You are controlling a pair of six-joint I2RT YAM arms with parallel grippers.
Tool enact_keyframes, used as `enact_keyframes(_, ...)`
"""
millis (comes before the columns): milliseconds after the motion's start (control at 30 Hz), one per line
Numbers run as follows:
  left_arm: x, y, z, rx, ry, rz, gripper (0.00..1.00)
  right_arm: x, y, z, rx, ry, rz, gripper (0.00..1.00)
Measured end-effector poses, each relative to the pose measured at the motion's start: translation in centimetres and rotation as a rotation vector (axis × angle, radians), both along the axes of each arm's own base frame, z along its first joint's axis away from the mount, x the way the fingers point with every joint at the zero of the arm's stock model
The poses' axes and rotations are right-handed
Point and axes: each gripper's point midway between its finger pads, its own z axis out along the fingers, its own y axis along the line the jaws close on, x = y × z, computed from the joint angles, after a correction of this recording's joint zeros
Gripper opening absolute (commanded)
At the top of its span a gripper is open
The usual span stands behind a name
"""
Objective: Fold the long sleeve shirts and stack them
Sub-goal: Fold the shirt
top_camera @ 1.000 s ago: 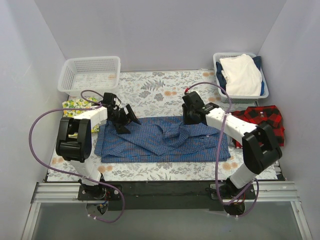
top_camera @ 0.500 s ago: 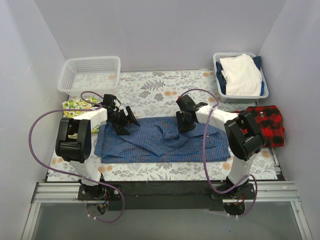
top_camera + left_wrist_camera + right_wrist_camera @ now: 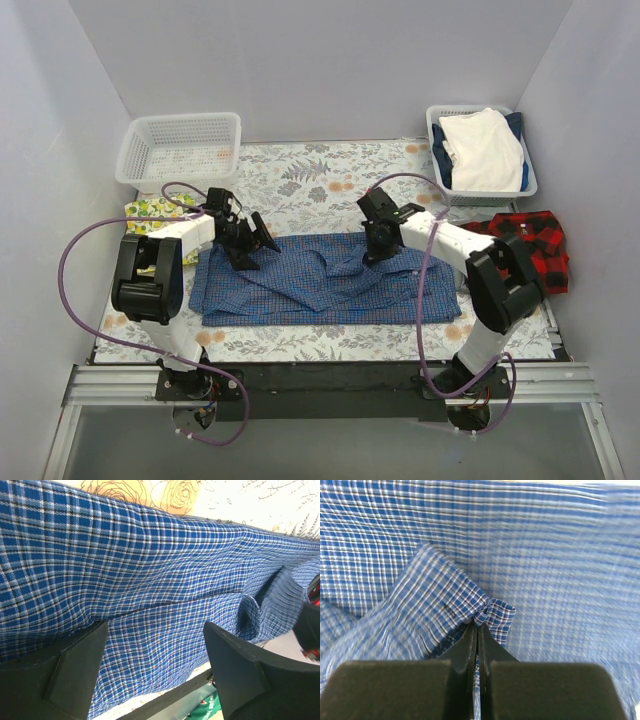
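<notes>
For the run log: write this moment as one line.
task: folding blue shirt | left gripper: open over it | right gripper: shut on a fold of it | red shirt: apart, at right

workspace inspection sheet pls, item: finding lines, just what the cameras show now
surface: floral table, partly covered by cloth
job's things: blue shirt spread at centre, rumpled mid-way; red plaid shirt at right edge
clutter: lemon-print cloth; white basket far left; second basket holding white garment
grippers: left gripper open over the blue shirt; right gripper shut on a fold of it
cables: purple cable loops off each arm
surroundings: plain grey walls
</notes>
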Motion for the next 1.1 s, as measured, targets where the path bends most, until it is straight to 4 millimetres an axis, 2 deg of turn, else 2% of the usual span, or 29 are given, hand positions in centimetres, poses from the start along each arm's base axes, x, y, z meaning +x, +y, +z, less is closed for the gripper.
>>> enact_keyframes(167,0.1,0.0,-0.1,0.005,0.014,0.010,0.78,-0.4,-2.1,3.9,0.010,-0.121,-0.094,0.01)
enact_keyframes(267,0.2,0.0,-0.2,0.005,0.022,0.012,0.78,-0.9,-3.3,4.9,0.005,-0.161,-0.146,0.01)
enact_keyframes(400,0.2,0.0,-0.2,0.007,0.033,0.012,0.78,-1.8,-4.5,3.7,-0.034,-0.145,-0.198,0.01)
enact_keyframes(700,0.3,0.0,-0.2,0.011,0.049,0.011,0.78,-5.8,-8.0,0.1,-0.111,-0.064,-0.361,0.02)
enact_keyframes(767,0.3,0.0,-0.2,0.013,0.051,0.012,0.78,-6.4,-8.4,0.1,-0.100,-0.066,-0.388,0.21)
enact_keyframes(900,0.3,0.1,-0.2,0.018,0.056,0.012,0.78,-6.8,-8.9,1.4,-0.054,-0.116,-0.421,0.45)
enact_keyframes(1100,0.4,0.1,-0.2,0.026,0.062,0.012,0.78,-6.0,-9.3,5.1,0.026,-0.257,-0.418,0.45)
